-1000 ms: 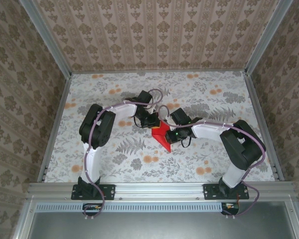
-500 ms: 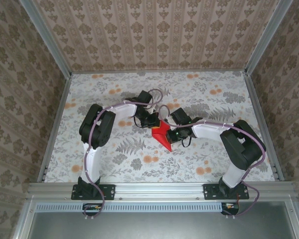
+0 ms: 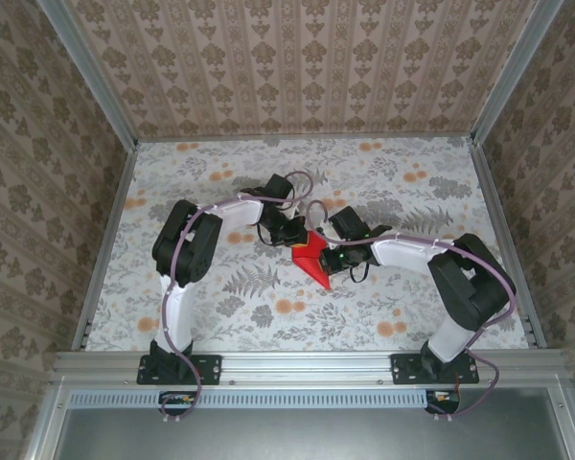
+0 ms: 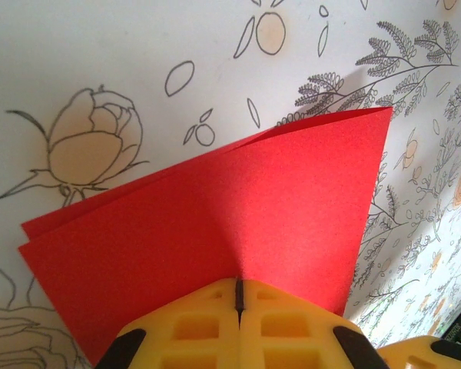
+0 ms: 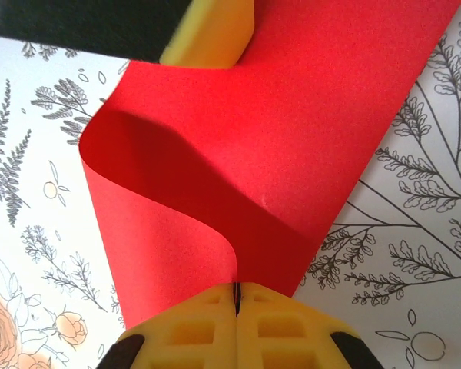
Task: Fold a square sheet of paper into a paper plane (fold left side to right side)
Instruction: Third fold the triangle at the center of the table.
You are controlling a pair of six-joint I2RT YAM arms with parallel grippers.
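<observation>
— Where is the sheet of paper [image 3: 313, 261]?

— On the surface [image 3: 412, 182], raised only at the right pincer, doubled over red side out, with an arm on each side of it. The left pincer [image 4: 238, 296] is closed on top of the sheet, inside its edges, holding it down with its yellow tips. The right pincer [image 5: 236, 296] is clamped on the edge of the raised flap.

— So the left-to-right fold is nearly made?

— I'd judge it half made. Beside the left pincer the sheet's two layers sit slightly offset, one edge peeking past the other. Near the right pincer the upper layer bulges in a loose curl rather than lying flat.

— What would do it well, then?

— Square the edges first: slide one layer over until the corners meet. Then lower the raised flap to the surface and press from the free edges toward the fold, so the curl collapses into one straight crease.

— The risk?

— Thin paper. Pull the two pincers apart and it may tear or kink; creasing while it's offset would likely skew the later folds.
</observation>
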